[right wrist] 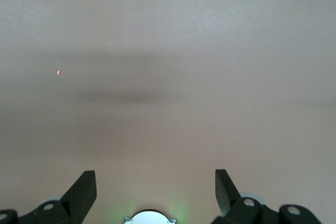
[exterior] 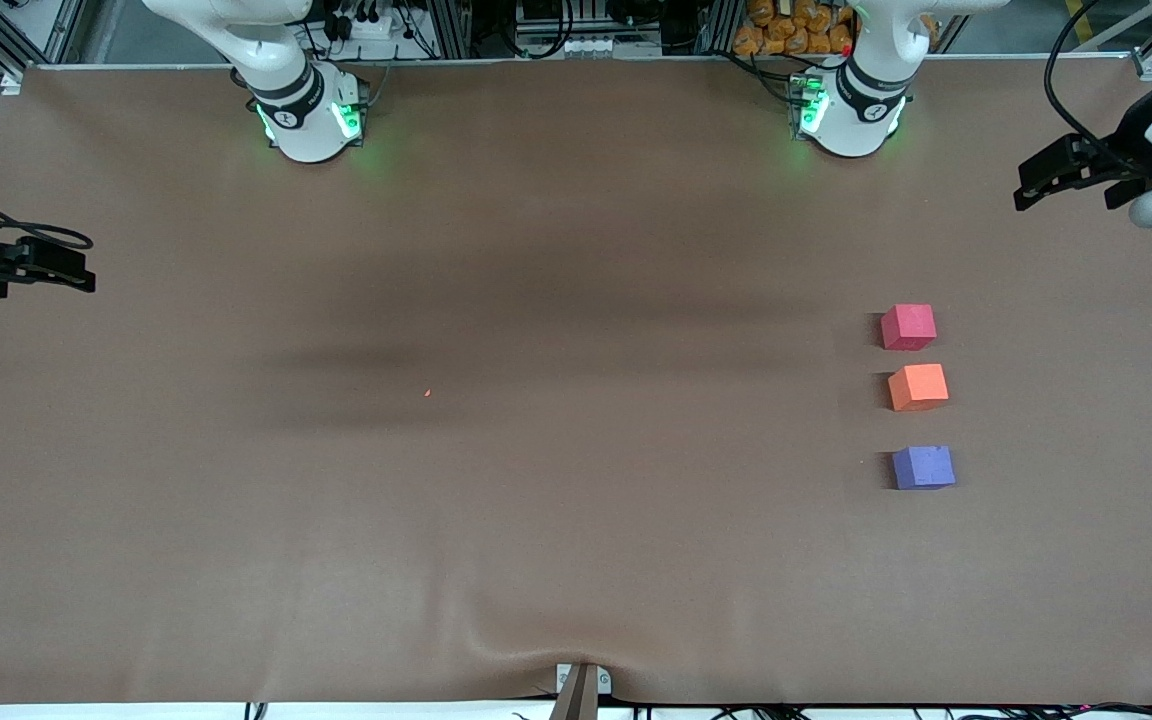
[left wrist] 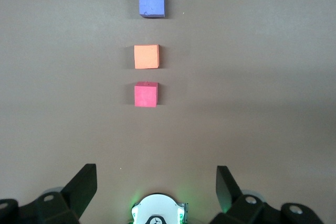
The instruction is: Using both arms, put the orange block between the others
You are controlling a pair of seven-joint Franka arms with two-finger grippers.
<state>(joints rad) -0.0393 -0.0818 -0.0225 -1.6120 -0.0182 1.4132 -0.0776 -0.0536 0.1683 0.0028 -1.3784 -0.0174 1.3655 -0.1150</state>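
Three small cubes stand in a row toward the left arm's end of the table. The orange block [exterior: 917,387] [left wrist: 146,56] sits between the pinkish-red cube [exterior: 908,327] [left wrist: 146,94], farther from the front camera, and the purple-blue cube [exterior: 923,467] [left wrist: 151,2], nearer to it. My left gripper [exterior: 1031,185] [left wrist: 156,182] hangs open and empty, high over the table's edge at the left arm's end, apart from the cubes. My right gripper [exterior: 76,275] [right wrist: 156,182] hangs open and empty over the right arm's end of the table.
The brown table cover [exterior: 536,450] has a wrinkle at its edge nearest the front camera [exterior: 536,655]. A tiny orange speck [exterior: 428,392] [right wrist: 59,72] lies mid-table. The two arm bases [exterior: 311,120] [exterior: 851,115] stand along the edge farthest from the front camera.
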